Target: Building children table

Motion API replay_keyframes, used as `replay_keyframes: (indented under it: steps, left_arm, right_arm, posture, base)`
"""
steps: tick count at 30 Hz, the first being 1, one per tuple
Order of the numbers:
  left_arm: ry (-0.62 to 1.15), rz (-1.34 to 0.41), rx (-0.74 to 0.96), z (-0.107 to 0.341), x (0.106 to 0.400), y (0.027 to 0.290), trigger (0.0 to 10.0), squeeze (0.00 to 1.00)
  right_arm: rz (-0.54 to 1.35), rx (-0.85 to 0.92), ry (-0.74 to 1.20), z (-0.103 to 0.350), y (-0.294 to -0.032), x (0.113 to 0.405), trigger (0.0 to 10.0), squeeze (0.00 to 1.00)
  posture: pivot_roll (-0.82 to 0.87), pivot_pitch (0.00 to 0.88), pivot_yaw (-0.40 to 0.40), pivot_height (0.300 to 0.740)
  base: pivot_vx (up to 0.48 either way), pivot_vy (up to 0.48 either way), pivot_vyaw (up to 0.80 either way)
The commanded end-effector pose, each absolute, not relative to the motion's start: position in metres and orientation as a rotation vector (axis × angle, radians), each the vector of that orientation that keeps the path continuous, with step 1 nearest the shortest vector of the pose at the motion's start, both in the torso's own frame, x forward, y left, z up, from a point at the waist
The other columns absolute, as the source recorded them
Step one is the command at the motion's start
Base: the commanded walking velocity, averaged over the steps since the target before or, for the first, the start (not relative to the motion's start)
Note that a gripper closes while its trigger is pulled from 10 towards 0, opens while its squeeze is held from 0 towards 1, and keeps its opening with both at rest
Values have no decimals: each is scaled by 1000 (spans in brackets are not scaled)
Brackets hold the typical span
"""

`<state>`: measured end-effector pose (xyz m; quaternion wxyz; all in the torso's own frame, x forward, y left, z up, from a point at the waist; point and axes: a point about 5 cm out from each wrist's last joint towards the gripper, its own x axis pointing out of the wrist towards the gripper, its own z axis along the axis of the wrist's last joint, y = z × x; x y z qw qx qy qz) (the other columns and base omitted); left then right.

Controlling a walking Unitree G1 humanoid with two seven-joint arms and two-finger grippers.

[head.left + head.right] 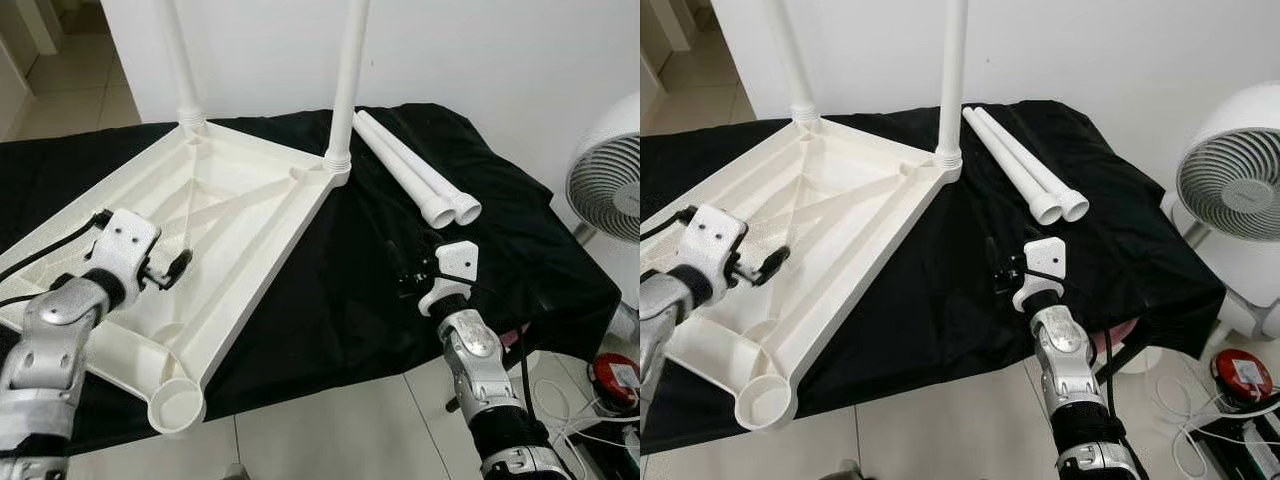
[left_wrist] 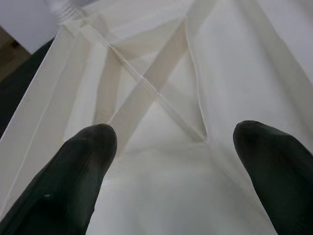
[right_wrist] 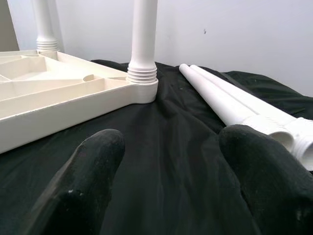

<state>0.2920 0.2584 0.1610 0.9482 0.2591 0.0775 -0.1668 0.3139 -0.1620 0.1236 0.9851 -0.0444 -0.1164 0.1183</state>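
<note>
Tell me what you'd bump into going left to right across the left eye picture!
Left gripper → upside-down white tabletop → upright screwed-in leg → two loose legs lying on the black cloth → white fan.

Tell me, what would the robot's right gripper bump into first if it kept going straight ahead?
Probably the two loose white legs lying on the black cloth; the open right gripper points roughly toward them, though depth is unclear.

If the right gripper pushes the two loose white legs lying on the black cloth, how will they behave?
The two loose legs are round, smooth tubes, so they will probably roll sideways if nudged. They look hollow at the open ends, so likely light and stiff. The wrinkled black cloth may slow rolling a little. The right gripper is open, short of them.
</note>
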Motion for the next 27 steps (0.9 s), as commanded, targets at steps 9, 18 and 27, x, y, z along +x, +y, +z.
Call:
replay_keyframes:
  steps: [9,18,27]
  left_arm:
    - [269,-467,586,166,266,291,10000,0]
    - [302,-541,613,164,258,287,10000,0]
    - [276,-767,583,136,264,230,10000,0]
  right_arm:
    - [251,-84,-221,122,-161,314,10000,0]
    - [251,-81,-216,120,-160,313,10000,0]
    - [253,-76,-218,122,-160,313,10000,0]
  posture:
    - [45,18,-25,740]
    - [52,23,-25,740]
    - [30,32,-27,740]
  base:
    - [0,0,0]
    - [0,0,0]
    - [0,0,0]
